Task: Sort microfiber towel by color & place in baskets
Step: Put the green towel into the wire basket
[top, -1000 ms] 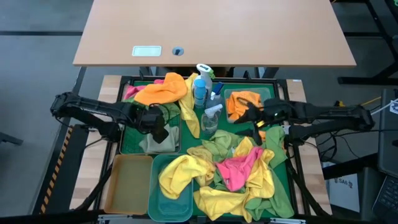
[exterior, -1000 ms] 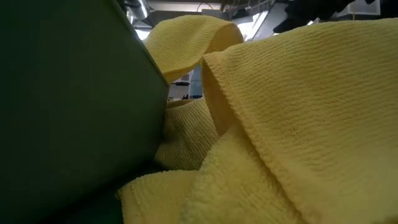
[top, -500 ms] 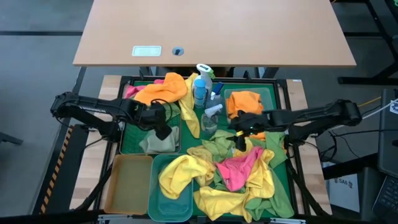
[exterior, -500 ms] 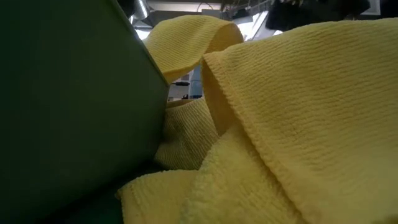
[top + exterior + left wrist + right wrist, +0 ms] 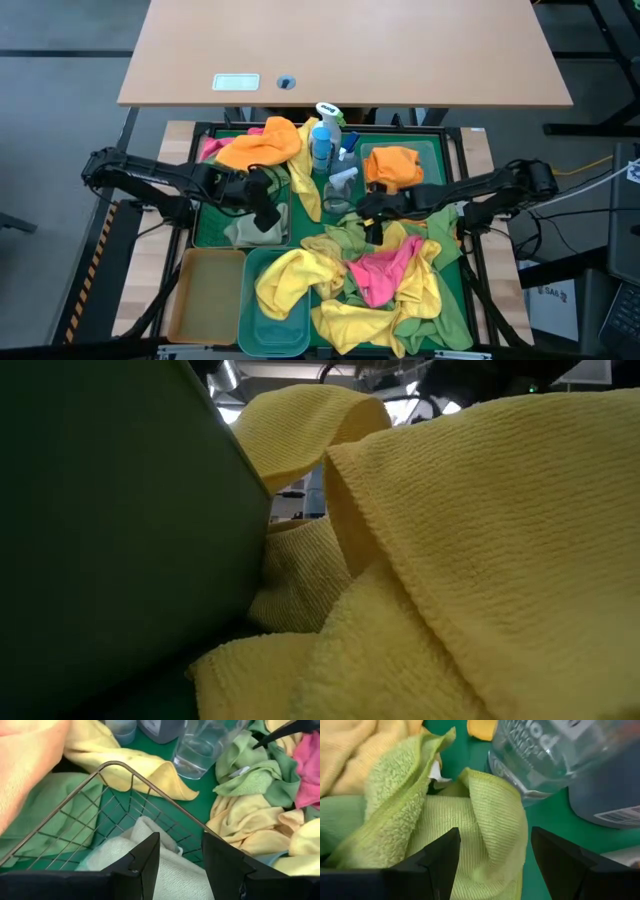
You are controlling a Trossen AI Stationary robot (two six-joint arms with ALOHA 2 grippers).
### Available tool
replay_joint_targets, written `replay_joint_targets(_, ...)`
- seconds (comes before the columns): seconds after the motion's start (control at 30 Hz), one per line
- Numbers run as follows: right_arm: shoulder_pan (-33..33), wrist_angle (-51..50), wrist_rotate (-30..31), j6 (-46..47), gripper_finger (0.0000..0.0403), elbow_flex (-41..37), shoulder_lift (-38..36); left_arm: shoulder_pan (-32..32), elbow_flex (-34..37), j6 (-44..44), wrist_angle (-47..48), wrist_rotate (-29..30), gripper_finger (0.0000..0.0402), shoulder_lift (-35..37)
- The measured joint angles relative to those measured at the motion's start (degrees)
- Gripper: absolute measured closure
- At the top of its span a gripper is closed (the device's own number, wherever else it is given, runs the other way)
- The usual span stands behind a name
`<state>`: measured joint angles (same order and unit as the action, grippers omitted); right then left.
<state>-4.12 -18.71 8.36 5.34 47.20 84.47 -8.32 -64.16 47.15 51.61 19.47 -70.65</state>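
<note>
My right gripper (image 5: 370, 216) (image 5: 495, 851) hangs open just above a light green towel (image 5: 480, 820) at the far edge of the mixed pile (image 5: 375, 280) of yellow, pink and green towels. Its fingers stand on either side of a fold. My left gripper (image 5: 262, 205) (image 5: 181, 855) is open over the wire-mesh basket (image 5: 115, 795), where a pale green towel (image 5: 150, 845) lies. The clear basket (image 5: 400, 165) holds an orange towel. A yellow towel (image 5: 285, 280) drapes into the teal basket (image 5: 258, 335). The amber-tan basket (image 5: 205, 295) stands at the near left.
Spray bottles (image 5: 325, 135) and a clear bottle (image 5: 340, 190) (image 5: 555, 750) stand just beyond my right gripper. An orange towel (image 5: 262, 145) lies at the far left of the green tray (image 5: 208, 222). In the low view, yellow cloth (image 5: 480, 560) and the teal basket's wall (image 5: 100, 530) block nearly everything.
My right gripper has come down and toward the table's left, from beside the clear basket to the green towels near the clear bottle, tipping more steeply downward. It has stayed open. No towel has moved.
</note>
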Motion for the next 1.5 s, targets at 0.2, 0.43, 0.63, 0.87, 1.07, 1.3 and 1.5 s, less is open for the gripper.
replay_joint_targets(0.2, 0.0, -0.26, -0.24, -0.09, 0.0164, 0.0, 2.83, -0.41, 0.0, -0.77, -0.83, 0.45, 0.0262, 0.0)
replay_joint_targets(0.43, 0.0, -0.22, -0.69, -1.36, 0.0262, 0.0, 3.98, -0.41, 0.0, -1.3, -3.78, 3.18, 0.0262, -0.61)
replay_joint_targets(0.63, 0.0, -0.28, -1.48, -1.43, 0.0391, 0.0, 3.83, -0.8, 0.0, -4.03, -6.47, 3.73, 0.0262, -1.6)
replay_joint_targets(0.87, 0.0, -4.87, -1.94, -1.38, 0.0391, 2.49, 2.95, -1.49, -0.02, -11.72, -14.61, 3.94, 0.0262, -4.05)
replay_joint_targets(1.07, 0.0, -12.95, -2.01, -2.67, 0.0391, 9.28, 1.75, -2.64, 0.0, -20.29, -23.86, 3.02, 0.0262, -7.64)
replay_joint_targets(1.3, -0.04, -23.13, -3.67, -4.33, 0.0397, 19.31, 0.85, -3.89, 0.0, -24.12, -32.08, 2.92, 0.0262, -11.17)
replay_joint_targets(1.5, -0.04, -24.83, -8.92, -5.89, 0.04, 27.35, 0.85, -4.26, 0.0, -28.16, -39.05, 2.94, 0.0262, -14.43)
